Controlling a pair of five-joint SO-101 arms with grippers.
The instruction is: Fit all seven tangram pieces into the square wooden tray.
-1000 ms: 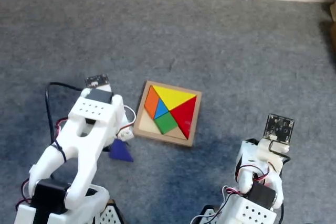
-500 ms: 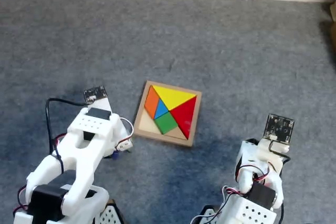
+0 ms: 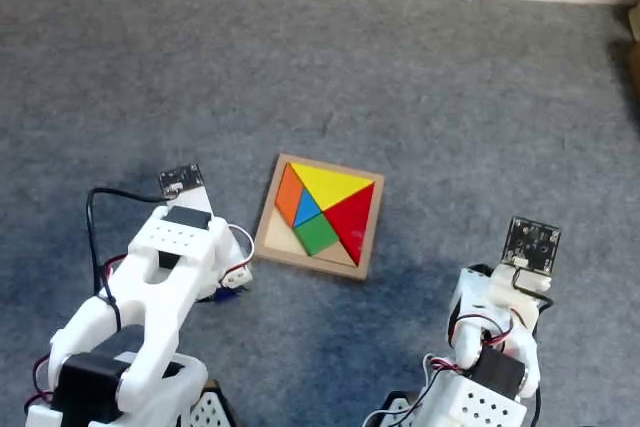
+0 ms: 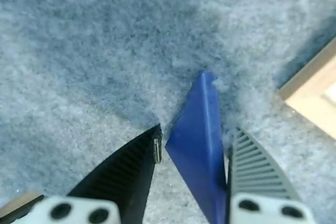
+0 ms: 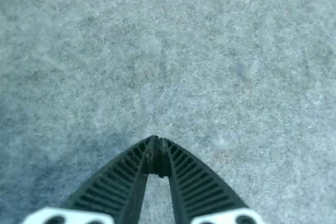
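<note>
One blue triangle is straddled by the spread left gripper on the carpet, just beside the wooden tray; its flat edges should be pinched squarely. The right gripper is clenched, empty.

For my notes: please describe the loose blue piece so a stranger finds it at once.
Find the square wooden tray in the middle of the grey carpet. Beside it, toward the left arm, the blue piece lies on the carpet between that arm's open fingers. Unlike the small blue triangle inside the tray, it is outside it.
</note>
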